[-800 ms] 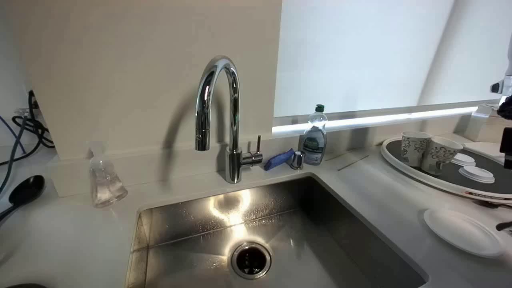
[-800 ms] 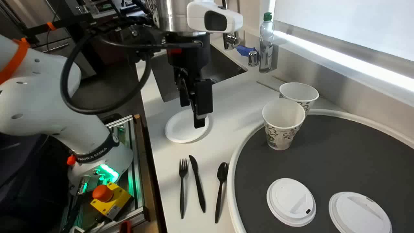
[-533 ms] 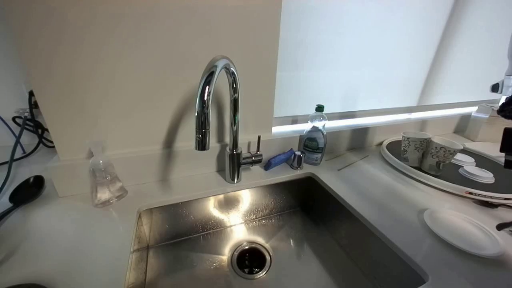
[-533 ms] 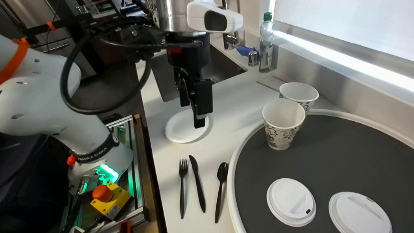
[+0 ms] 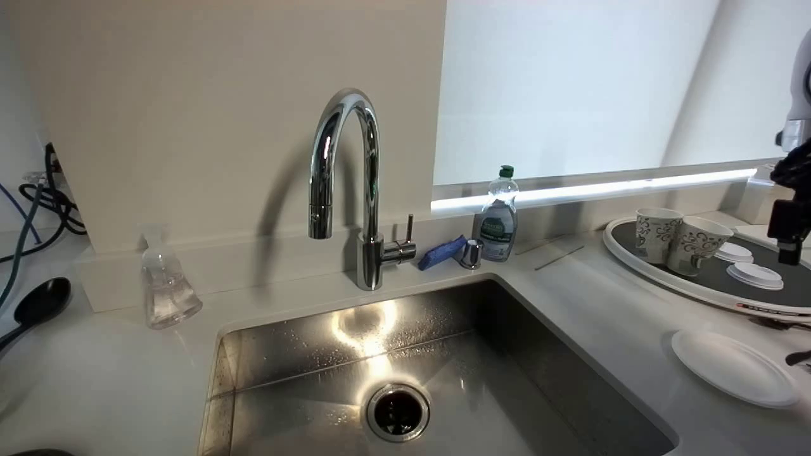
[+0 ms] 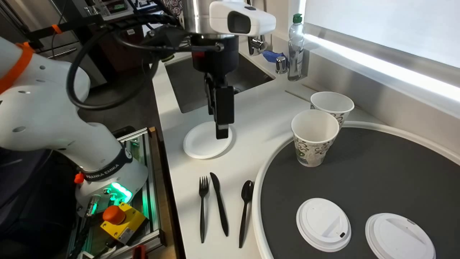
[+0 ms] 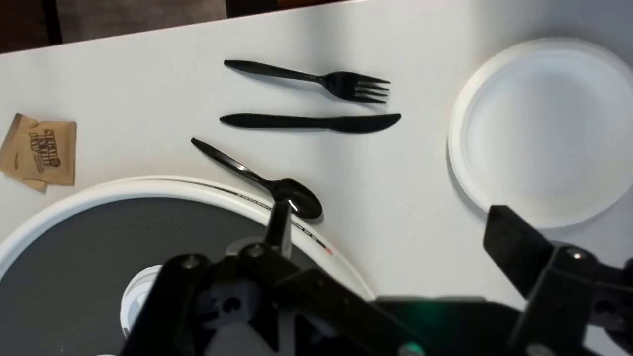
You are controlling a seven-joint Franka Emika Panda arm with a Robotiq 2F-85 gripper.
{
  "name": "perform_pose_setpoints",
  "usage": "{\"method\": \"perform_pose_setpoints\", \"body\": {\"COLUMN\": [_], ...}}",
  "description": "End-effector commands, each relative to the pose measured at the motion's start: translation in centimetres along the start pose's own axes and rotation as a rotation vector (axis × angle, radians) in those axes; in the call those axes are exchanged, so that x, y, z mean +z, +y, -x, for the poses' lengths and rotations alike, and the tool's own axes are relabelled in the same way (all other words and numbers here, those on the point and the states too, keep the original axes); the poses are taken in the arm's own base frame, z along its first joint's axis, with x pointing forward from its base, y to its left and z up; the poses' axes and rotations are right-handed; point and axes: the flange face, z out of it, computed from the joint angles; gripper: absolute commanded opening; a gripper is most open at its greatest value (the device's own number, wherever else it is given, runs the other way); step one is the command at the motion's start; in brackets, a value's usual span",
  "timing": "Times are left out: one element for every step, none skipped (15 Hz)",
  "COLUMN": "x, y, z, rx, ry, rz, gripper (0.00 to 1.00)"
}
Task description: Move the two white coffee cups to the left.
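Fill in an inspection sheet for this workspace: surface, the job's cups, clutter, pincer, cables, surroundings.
Surface: white counter, bearing a round dark-topped tray.
Job's things: one white cup and a second white cup stand close together near the tray's edge; whether they touch cannot be told.
Clutter: two lids on the tray; plate, fork, knife, spoon and brown packets on the counter.
Pincer: open, holding nothing.
Cables: black cable loops out beside the arm.
Surroundings: sink, faucet and green-capped bottle.
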Motion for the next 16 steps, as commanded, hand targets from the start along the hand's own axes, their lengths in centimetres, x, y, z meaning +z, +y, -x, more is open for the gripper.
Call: {"method": "perform_pose_setpoints", "body": {"x": [-0.4,-0.6,-0.8,-1.1,-1.3,-1.6,-1.8,-1.9,-2.1,-2.2,-2.3,-2.5,-2.7,-2.8,-3.0,-3.2], "y": [-0.9,-0.9,-0.8,-0.6,-0.2,0.1,0.5,0.8,1.1,1.4,1.6,1.7,1.7,1.9,2.0,2.1], "z": [-2.8,-3.4,-3.8,-4.3,-4.7,-5.1,-5.6,-6.2,-6.6,-7.2,-7.9,-8.5,-9.1,-9.6,-10.3,-10.9], "rx": [0.191,0.240,0.288,0.337,0.385,0.431,0.475,0.521,0.566,0.610,0.657,0.699,0.742,0.785,0.828,0.873], "ry": [-0.005,-0.001,-0.001,0.009,0.024,0.037,0.054,0.077,0.101,0.126,0.153,0.189,0.222,0.257,0.292,0.320], "rz": [-0.058,-0.077,-0.099,-0.120,-0.139,-0.156,-0.174,-0.190,-0.201,-0.217,-0.228,-0.237,-0.247,-0.248,-0.252,-0.258], "gripper": [1.00,1.00,1.00,1.00,1.00,1.00,1.00,1.00,1.00,1.00,1.00,1.00,1.00,1.00,1.00,1.00]}}
